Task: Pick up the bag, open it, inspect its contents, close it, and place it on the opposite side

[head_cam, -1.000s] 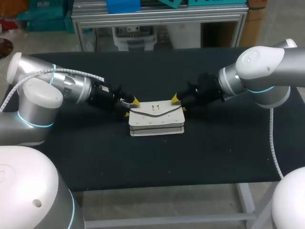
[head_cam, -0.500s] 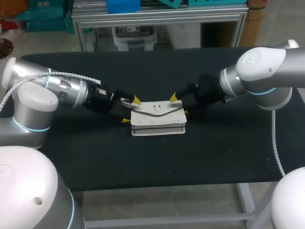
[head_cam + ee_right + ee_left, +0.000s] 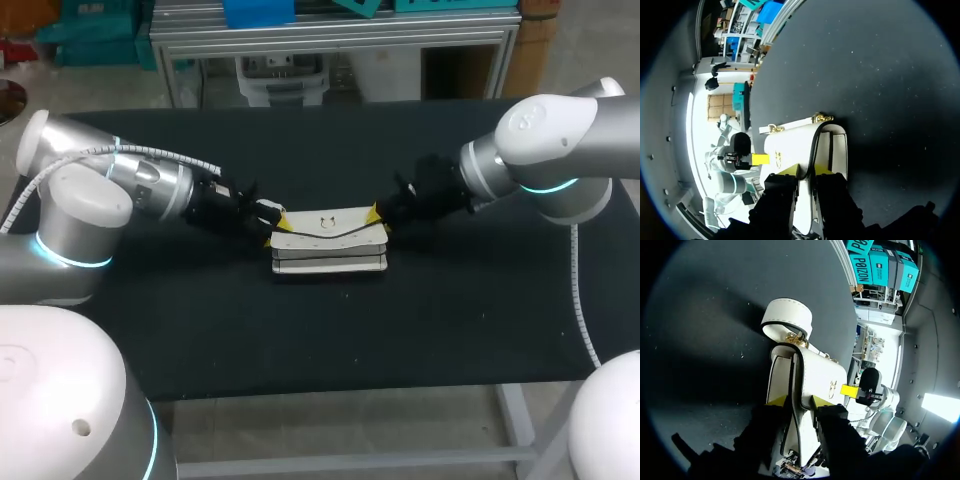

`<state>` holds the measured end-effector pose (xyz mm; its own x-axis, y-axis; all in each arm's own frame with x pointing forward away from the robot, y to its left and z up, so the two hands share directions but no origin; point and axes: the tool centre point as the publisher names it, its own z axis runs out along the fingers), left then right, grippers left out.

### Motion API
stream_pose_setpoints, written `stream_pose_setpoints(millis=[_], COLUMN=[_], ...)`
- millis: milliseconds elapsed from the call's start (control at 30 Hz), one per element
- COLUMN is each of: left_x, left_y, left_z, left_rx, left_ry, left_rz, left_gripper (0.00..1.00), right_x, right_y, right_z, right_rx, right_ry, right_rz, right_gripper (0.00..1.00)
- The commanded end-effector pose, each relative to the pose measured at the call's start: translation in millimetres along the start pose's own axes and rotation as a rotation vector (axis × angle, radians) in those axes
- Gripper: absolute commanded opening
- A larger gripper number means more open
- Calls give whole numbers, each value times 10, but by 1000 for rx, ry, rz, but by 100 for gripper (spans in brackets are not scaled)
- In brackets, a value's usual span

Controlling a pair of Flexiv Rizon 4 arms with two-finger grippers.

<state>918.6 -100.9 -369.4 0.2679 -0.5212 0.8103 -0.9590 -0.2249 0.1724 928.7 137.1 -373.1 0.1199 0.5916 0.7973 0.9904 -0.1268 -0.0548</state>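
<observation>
The bag [image 3: 328, 240] (white, flap facing up) is lying near the middle of the black bench [image 3: 300, 330]. The left gripper [image 3: 276, 226] is pinching one end between narrowly spaced fingers, and the right gripper [image 3: 377, 213] is clamping the opposite end likewise.

Lighting check: even overhead light, no hard glare on the work area.
Head view: the matte black table [image 3: 320, 340] soaks up light, the white bag [image 3: 330, 240] is near blown out against it, and the left arm [image 3: 75, 215] and right arm [image 3: 555, 150] shells show soft highlights. Wrist views: the table reads grey, darker close in; the bag throws a soft shadow; the left gripper [image 3: 799, 401] and right gripper [image 3: 806, 170] are near-black apart from their yellow tips.
</observation>
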Motion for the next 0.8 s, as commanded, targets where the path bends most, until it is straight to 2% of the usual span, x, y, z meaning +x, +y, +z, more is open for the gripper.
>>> stream_pose_setpoints(millis=[33, 67, 100, 133, 167, 600, 800], left_x=[39, 29, 19, 8, 0, -48, 38], left_y=[15, 18, 19, 20, 19, 57, 129], left_z=[65, 61, 52, 33, 14, -154, -239], left_rx=[-5, -2, 1, 3, 7, 63, 84], left_ry=[-22, -29, -32, -33, -37, -103, -109], left_rz=[-4, -6, -8, -10, -13, -29, -3], left_gripper=[0, 35, 82, 100, 100, 100, 100], right_x=[39, 34, 29, 23, 18, 17, 18], right_y=[5, 8, 11, 11, 13, -6, -15], right_z=[88, 85, 81, 75, 64, -133, -186], right_rx=[6, 10, 11, 12, 13, -6, 2], right_ry=[-3, -1, -1, -2, -3, -32, -63], right_rz=[-2, -4, -4, -3, -3, 2, 2], right_gripper=[0, 0, 37, 97, 100, 100, 100])
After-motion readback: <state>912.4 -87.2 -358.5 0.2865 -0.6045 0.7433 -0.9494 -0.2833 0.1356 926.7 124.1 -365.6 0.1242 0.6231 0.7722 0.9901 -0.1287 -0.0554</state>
